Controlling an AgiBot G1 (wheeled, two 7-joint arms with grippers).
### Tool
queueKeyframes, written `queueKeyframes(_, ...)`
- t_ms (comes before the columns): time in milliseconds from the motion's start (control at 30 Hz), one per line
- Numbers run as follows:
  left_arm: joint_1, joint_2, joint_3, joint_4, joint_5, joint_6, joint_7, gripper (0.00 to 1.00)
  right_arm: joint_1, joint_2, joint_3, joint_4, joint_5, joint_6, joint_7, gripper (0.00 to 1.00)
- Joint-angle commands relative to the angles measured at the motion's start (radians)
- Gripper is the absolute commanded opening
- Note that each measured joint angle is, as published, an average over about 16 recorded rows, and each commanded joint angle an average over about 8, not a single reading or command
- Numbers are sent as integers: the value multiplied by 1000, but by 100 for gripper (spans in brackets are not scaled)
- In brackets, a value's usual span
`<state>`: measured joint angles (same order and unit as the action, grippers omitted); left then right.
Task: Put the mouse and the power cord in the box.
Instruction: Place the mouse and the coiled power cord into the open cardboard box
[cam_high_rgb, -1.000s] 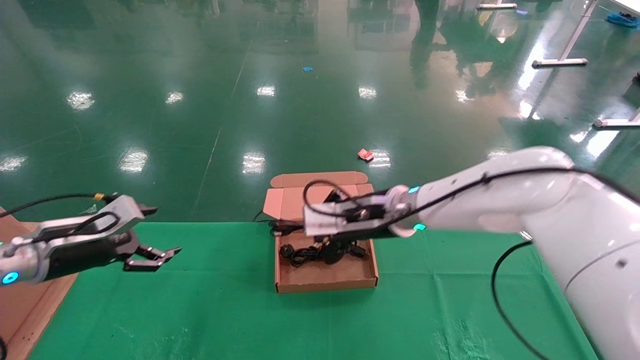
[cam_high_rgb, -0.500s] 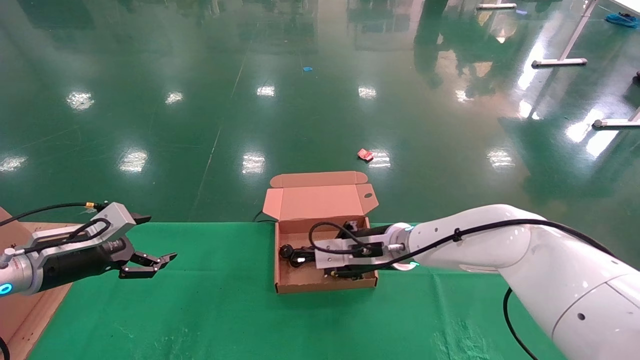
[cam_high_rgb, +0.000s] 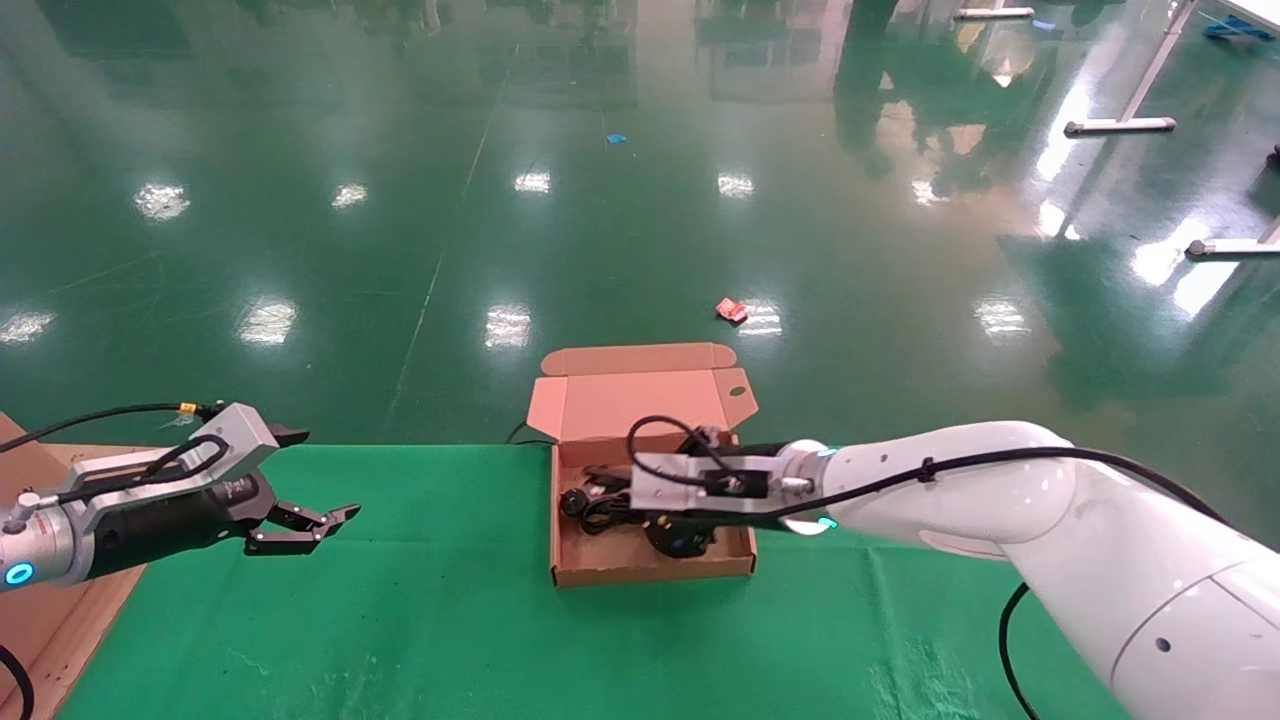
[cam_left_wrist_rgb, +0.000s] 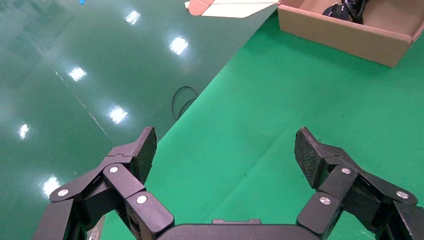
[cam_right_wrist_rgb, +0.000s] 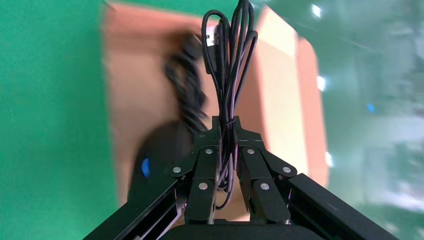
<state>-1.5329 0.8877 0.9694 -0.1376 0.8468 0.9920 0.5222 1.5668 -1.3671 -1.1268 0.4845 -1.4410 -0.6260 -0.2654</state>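
The box (cam_high_rgb: 650, 570) holds the power cord (cam_high_rgb: 592, 503) and the mouse (cam_high_rgb: 680, 540), its cable pinched in the right claw (cam_right_wrist_rgb: 224, 145).

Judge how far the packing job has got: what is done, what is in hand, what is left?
Done: the thick black power cord lies inside the shallow brown cardboard box. In hand: the right pincer, over the box, is shut on the thin bundled cable of the small black oval mouse, whose body hangs low in the box. Left: releasing the cable. The left pincer hovers open, away from the box.
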Motion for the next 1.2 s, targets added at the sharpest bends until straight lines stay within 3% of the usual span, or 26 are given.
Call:
queueKeyframes(33, -3, 3, -1, 11, -1, 5, 6, 100, -6, -1, -4, -6, 16, 28, -11, 79)
queueKeyframes(100, -4, 4, -2, 17, -2, 8, 8, 100, -17, -2, -8, -2, 28, 46, -14, 100)
queueKeyframes(800, -4, 5, -2, 11, -2, 6, 6, 100, -16, 2, 0, 5, 25, 29, -10, 100)
queueKeyframes(1200, 65, -37, -104, -161, -19, 80, -100, 100, -90, 121, 134, 129, 133, -113, 63, 100)
